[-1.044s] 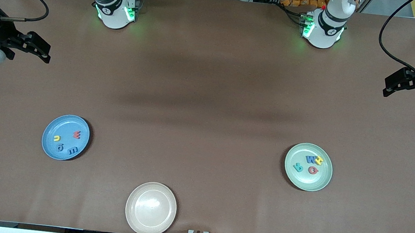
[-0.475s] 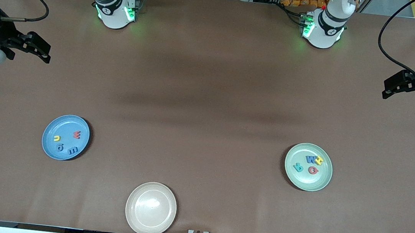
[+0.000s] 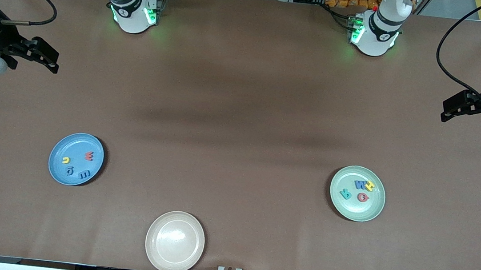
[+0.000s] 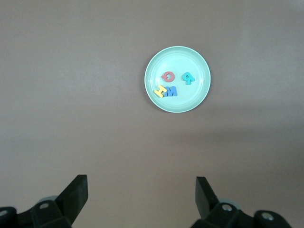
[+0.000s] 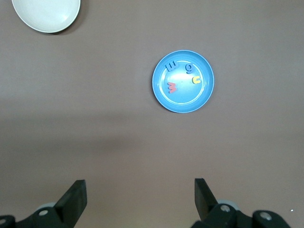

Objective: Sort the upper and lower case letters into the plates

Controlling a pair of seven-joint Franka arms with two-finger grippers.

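Looks basically sorted: four letters point(image 3: 75, 164) sit in the blue plate point(image 3: 56, 172) at the right arm's end, four more point(image 3: 358, 189) in the mint plate point(image 3: 368, 212) at the left arm's end. Left gripper point(image 3: 464, 106) and right gripper point(image 3: 39, 55) both hang wide and empty over bare table, well apart from their plates. Cream plate point(image 3: 174, 242) is empty.

A cream-beige plate point(image 3: 174, 241) sits empty on the brown table point(image 3: 243, 108), close to the table's edge nearest the front camera.
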